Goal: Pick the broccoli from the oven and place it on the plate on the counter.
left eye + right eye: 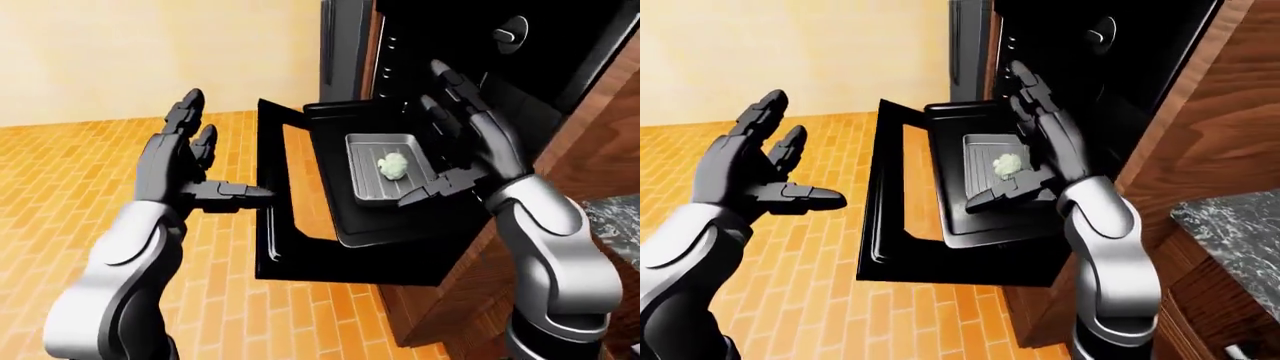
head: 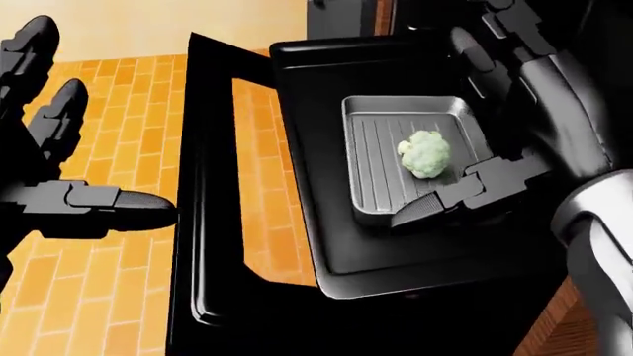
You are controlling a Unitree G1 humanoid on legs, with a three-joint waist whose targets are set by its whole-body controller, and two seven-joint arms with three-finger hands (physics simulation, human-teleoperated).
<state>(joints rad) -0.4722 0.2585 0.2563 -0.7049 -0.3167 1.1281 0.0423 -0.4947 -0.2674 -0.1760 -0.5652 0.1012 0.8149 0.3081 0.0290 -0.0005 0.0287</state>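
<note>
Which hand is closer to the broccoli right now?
Right. The right hand is open beside the broccoli at the baking pan's right edge; the left hand hangs open over the floor, beyond the oven door.

No text, label, brand, number or sign can be read in any of the views. The oven [image 1: 440, 90] front is plain black with no markings that can be made out, and the tray [image 2: 410, 159] bears only plain ridges.
</note>
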